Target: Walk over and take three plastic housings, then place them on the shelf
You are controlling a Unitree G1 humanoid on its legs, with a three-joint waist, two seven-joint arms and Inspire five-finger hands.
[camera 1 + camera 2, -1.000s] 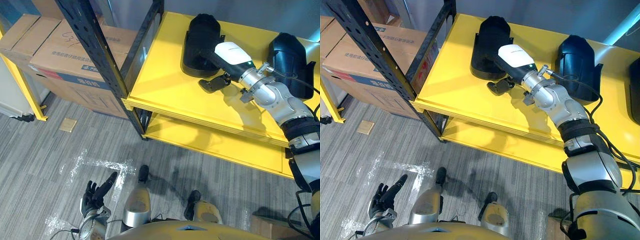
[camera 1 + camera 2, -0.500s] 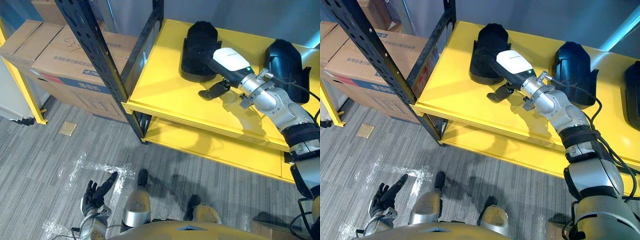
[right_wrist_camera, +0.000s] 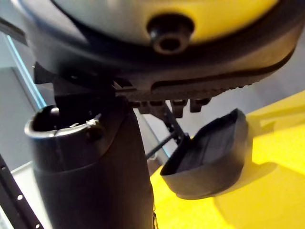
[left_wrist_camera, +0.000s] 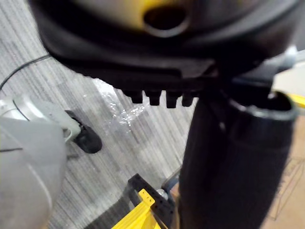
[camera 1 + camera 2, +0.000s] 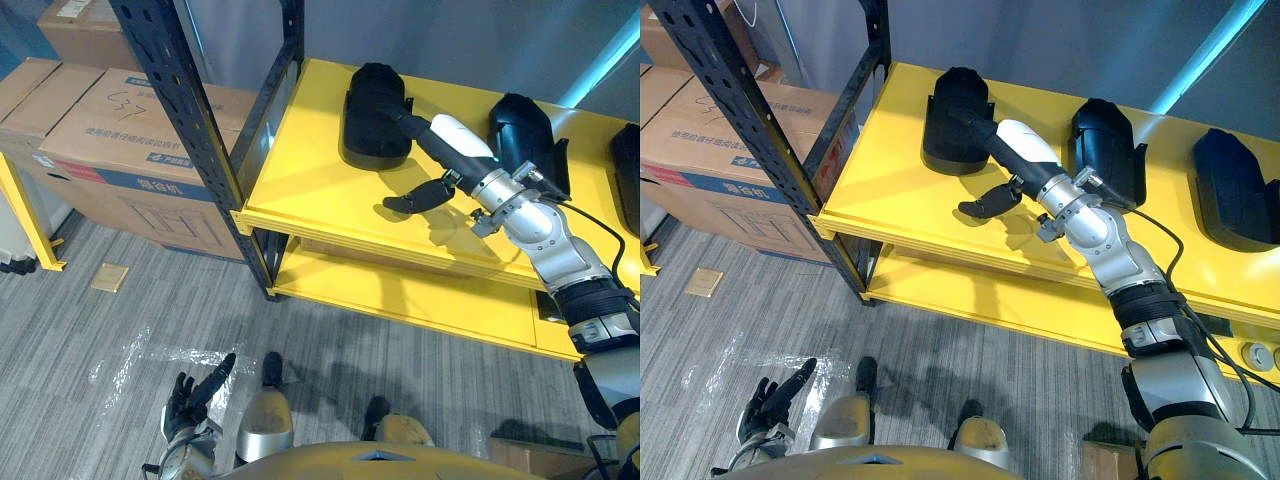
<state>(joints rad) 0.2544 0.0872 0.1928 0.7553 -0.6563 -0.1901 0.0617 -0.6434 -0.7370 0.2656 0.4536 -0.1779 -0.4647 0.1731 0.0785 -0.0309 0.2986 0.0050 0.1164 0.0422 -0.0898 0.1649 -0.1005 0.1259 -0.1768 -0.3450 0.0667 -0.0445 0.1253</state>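
Yellow shelf [image 5: 310,170]: right hand [image 5: 460,142] fingers [image 5: 408,120] straight, released, black plastic housing [image 5: 368,95] at their tips; left hand [image 5: 190,395] relaxed.

Cardboard boxes [image 5: 120,130] stand stacked on a grey striped floor [image 5: 450,380], with a yellow post [image 5: 25,215] slanting just to the left of them. A small tan square [image 5: 108,277] lies on the floor near the boxes, and shiny patches of tape [image 5: 160,350] lie closer to the camera. A pale blue strip [image 5: 1200,55] runs up the grey wall [image 5: 1040,40].
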